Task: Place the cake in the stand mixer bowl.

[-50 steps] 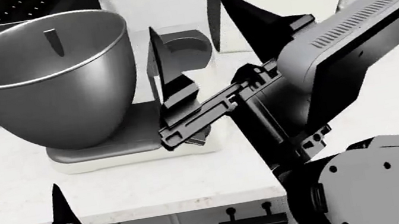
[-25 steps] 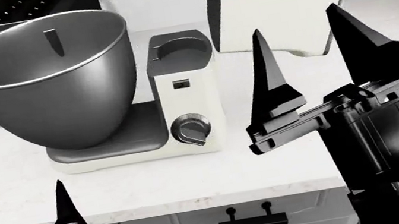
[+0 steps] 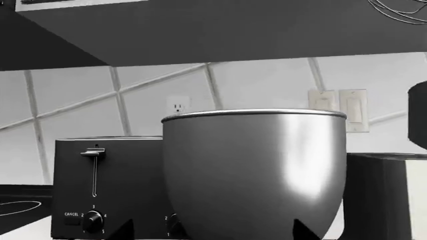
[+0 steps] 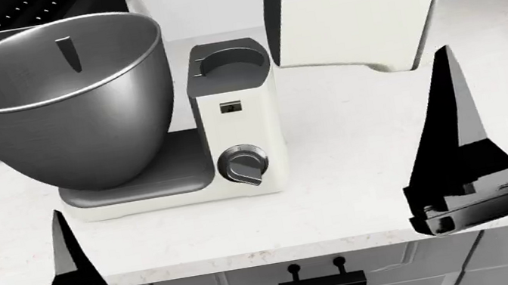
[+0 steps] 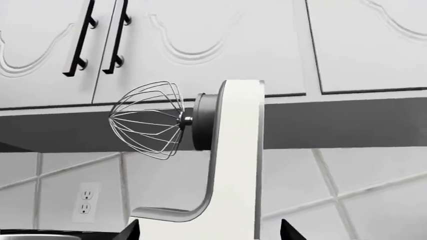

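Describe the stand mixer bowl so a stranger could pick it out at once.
On the white countertop stands a white stand mixer with a dark dial knob, its head tilted up. The stand mixer bowl sits on its base, beside the black toaster: large, deep, rounded brushed steel, the only open metal vessel there.

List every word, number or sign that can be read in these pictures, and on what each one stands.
"CANCEL": beside the dial on the black toaster, left wrist view.
"2", "3", "4", "5": tiny numbers around that dial knob.
Small dark label on the white stand mixer: too small to read.
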Robot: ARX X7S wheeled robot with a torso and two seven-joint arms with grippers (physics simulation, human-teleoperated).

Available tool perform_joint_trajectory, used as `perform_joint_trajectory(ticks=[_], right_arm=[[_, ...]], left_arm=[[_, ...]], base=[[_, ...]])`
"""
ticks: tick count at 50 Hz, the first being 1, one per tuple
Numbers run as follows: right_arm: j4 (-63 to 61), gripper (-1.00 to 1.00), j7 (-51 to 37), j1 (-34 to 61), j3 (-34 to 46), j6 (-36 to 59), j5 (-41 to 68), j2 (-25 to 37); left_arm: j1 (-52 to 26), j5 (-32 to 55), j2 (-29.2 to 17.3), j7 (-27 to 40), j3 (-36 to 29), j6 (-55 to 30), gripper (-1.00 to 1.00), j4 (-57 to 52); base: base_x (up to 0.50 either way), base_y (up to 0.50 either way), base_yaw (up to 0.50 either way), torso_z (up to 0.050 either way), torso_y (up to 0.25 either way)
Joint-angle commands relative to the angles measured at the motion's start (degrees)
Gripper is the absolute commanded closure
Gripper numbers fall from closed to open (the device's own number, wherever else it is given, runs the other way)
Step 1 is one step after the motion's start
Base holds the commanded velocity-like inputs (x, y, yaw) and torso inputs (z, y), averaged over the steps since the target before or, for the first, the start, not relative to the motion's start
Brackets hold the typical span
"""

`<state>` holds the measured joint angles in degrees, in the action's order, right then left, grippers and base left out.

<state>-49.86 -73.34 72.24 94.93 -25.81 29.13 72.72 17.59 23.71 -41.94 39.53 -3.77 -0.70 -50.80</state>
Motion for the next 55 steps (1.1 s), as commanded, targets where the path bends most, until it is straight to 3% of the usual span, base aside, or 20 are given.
perform_joint_trajectory(ticks=[1,3,4,6,7,11,14,17,30,36,46,48,52,55], right_arm=[[-5.8,-1.00,-3.1,-1.1,-0.2,0.5,-4.7,7.7],[-6.1,-1.00,-3.2,-1.0,-0.2,0.7,-4.8,8.2],[-9.0,-1.00,-3.3,-0.6,-0.5,2.2,-4.9,12.6],[-9.7,-1.00,-3.3,-0.5,-0.5,2.2,-4.9,13.7],[-9.8,-1.00,-3.3,-0.6,-0.4,2.1,-5.3,14.1],[-8.0,-1.00,-3.6,-1.3,0.3,1.8,-5.7,11.8],[-3.3,-1.00,-4.4,-2.6,1.3,3.1,-5.1,6.8],[4.0,-1.00,-4.6,-5.1,2.1,-2.2,-5.3,2.1],[0.0,-1.00,-8.1,-6.4,1.2,-3.9,-11.3,6.1],[-3.6,-1.00,-10.1,-6.4,0.4,-4.1,-15.3,9.4],[-10.1,-1.00,-11.3,-5.8,-0.6,-3.4,-20.0,17.3],[-10.1,-1.00,-10.9,-5.4,-1.0,-3.2,-19.4,17.3],[-10.1,-1.00,-8.4,-3.9,-2.6,-1.9,-16.0,17.3],[-10.1,-1.00,-5.7,-2.1,-4.4,-0.7,-11.8,17.3]], left_arm=[[-1.1,0.4,-3.2,2.7,3.4,-2.9,-1.00,-7.8],[-1.2,1.2,-5.0,4.1,4.2,-3.2,-1.00,-9.1],[1.7,1.9,-13.5,12.7,3.2,3.4,-1.00,-9.2],[1.6,0.9,-30.0,27.4,-3.2,9.7,-1.00,-9.2],[0.3,0.5,-31.9,29.7,-5.7,10.5,-1.00,-9.2],[-4.6,0.5,-30.7,29.4,-11.2,9.3,-1.00,-8.7],[-8.4,1.3,-25.8,24.6,-15.5,8.0,-1.00,-5.5],[-11.3,1.3,-20.0,19.4,-19.3,10.1,-1.00,0.5],[-6.5,-1.1,-22.1,21.3,-16.2,15.9,-1.00,0.0],[-3.3,-2.8,-25.0,24.6,-13.4,16.3,-1.00,-3.1],[9.0,-8.2,-32.6,33.6,-3.3,20.6,-1.00,-8.4],[11.7,-8.5,-35.3,36.6,-1.0,20.9,-1.00,-9.0],[17.0,-9.5,-46.3,47.7,2.3,23.5,-1.00,-9.2],[15.7,-5.6,-48.0,48.3,3.6,22.0,-1.00,-9.2]], base=[[0.00,0.00,0.00,0.000,0.000],[0.00,0.00,0.00,0.000,0.000],[0.00,0.00,0.00,0.000,0.000],[0.00,0.00,0.00,0.000,0.000],[0.00,0.00,0.00,0.000,0.000],[0.00,0.00,0.00,0.000,0.000],[0.00,0.00,0.00,0.000,0.000],[0.00,0.00,0.00,0.000,0.000],[0.00,0.00,0.00,0.000,0.000],[0.00,0.00,0.00,0.000,0.000],[0.00,0.00,0.00,0.000,0.000],[0.00,0.00,0.00,0.000,0.000],[0.00,0.00,0.00,0.000,0.000],[0.00,0.00,0.00,0.000,0.000]])
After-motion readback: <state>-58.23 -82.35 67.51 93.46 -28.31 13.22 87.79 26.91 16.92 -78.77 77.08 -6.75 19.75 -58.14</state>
